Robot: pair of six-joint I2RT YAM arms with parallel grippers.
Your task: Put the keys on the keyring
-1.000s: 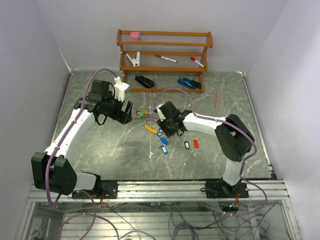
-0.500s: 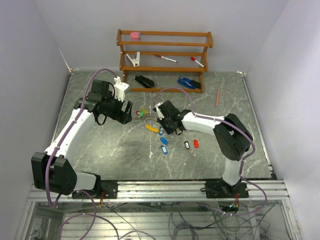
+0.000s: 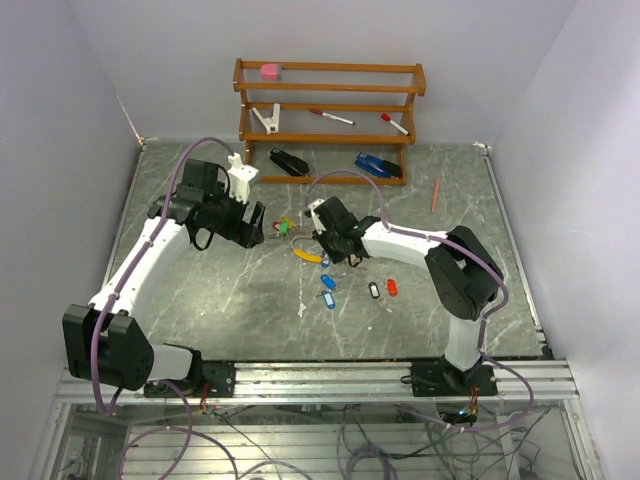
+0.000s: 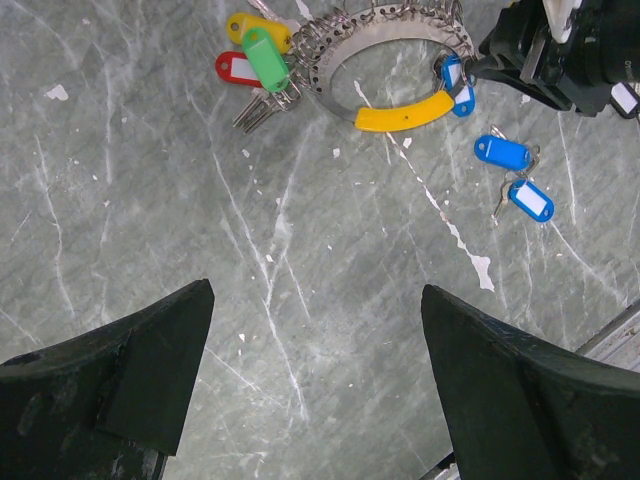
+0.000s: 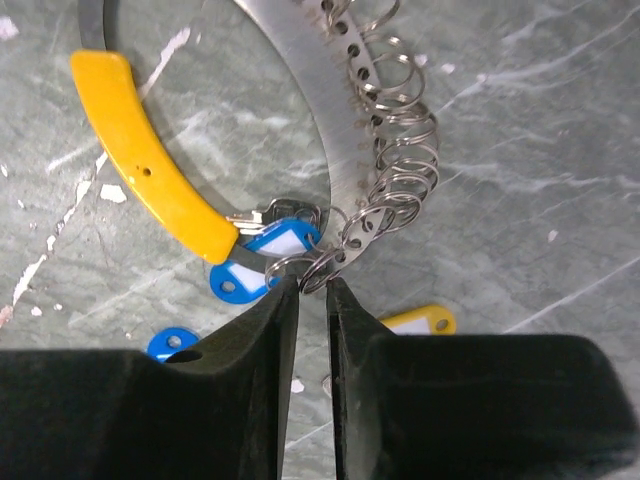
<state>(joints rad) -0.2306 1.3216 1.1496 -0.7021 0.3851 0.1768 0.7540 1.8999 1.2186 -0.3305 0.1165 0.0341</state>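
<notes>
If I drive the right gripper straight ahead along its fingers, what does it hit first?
The right gripper would first meet the small wire rings on the keyring, beside the blue-tagged key. They look nearly touching, but depth is unclear.

table (image 3: 215, 300): grey marble | carries: keyring (image 5: 300, 80), keys (image 4: 502, 152), wooden rack (image 3: 330, 90), orange stick (image 3: 436, 194)

Robot lab: white-walled enclosure (image 3: 60, 120), aluminium rail (image 3: 330, 378), loose cables (image 3: 350, 440).
</notes>
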